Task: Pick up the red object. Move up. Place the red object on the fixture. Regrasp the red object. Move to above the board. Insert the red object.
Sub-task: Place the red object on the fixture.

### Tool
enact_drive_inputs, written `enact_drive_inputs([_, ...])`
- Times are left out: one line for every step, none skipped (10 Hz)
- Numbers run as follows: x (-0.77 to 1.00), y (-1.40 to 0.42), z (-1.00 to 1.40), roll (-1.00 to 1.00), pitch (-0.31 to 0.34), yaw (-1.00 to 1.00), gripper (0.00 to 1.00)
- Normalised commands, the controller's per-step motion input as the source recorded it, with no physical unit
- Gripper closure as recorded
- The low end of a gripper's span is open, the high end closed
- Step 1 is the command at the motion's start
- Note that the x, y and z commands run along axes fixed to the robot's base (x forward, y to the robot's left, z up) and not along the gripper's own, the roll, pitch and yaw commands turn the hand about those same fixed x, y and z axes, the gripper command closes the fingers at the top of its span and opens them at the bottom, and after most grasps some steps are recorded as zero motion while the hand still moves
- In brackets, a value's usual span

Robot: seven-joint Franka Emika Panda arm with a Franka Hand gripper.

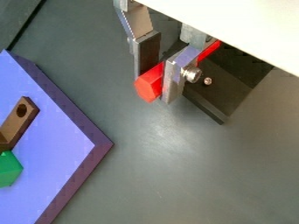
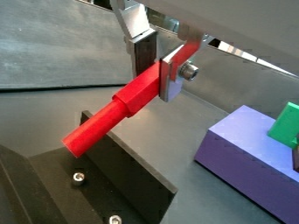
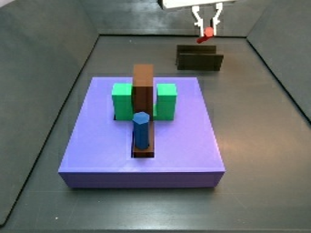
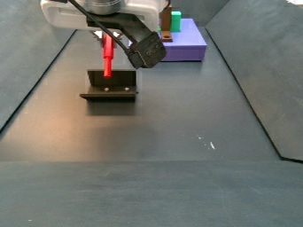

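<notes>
The red object [image 2: 114,115] is a long red peg, and my gripper [image 2: 158,74] is shut on its upper part, one silver finger on each side. The peg [image 4: 106,58] hangs at a slant from the gripper [image 4: 109,37] directly over the fixture [image 4: 110,89], a small dark holder [image 3: 199,58]. Its lower end is close to the fixture; I cannot tell whether it touches. In a wrist view the gripper [image 1: 158,83] holds the peg [image 1: 149,85] beside the fixture [image 1: 230,94]. The purple board [image 3: 183,146] lies apart from the gripper.
The board carries a green block [image 3: 122,100], a long brown bar [image 3: 144,84] and an upright blue peg [image 3: 142,130]. The wrist views show the board's corner [image 1: 59,153] and its edge [image 2: 246,157] near the fixture. Dark walls enclose the floor [image 4: 154,151].
</notes>
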Motion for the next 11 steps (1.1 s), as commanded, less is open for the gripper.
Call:
enact_drive_inputs([0.07, 0.0, -0.04, 0.0, 0.0, -0.06, 1.0])
enact_drive_inputs([0.13, 0.03, -0.25, -0.21, -0.031, -0.01, 1.0])
enact_drive_inputs([0.12, 0.04, -0.36, -0.34, -0.117, 0.0, 1.0])
enact_drive_inputs([0.09, 0.05, -0.43, -0.42, -0.18, 0.0, 1.0])
enact_drive_inputs([0.06, 0.04, -0.42, -0.38, -0.189, 0.0, 1.0])
enact_drive_inputs([0.05, 0.06, -0.27, -0.29, -0.106, 0.0, 1.0])
enact_drive_inputs([0.03, 0.07, -0.14, -0.17, -0.017, 0.0, 1.0])
enact_drive_inputs([0.0, 0.05, -0.1, 0.0, 0.0, 0.0, 1.0])
enact_drive_inputs([0.08, 0.05, -0.17, 0.0, 0.0, 0.0, 1.0])
enact_drive_inputs([0.13, 0.08, -0.17, 0.0, 0.0, 0.0, 1.0])
enact_drive_inputs([0.1, 0.09, -0.21, 0.0, 0.0, 0.0, 1.0])
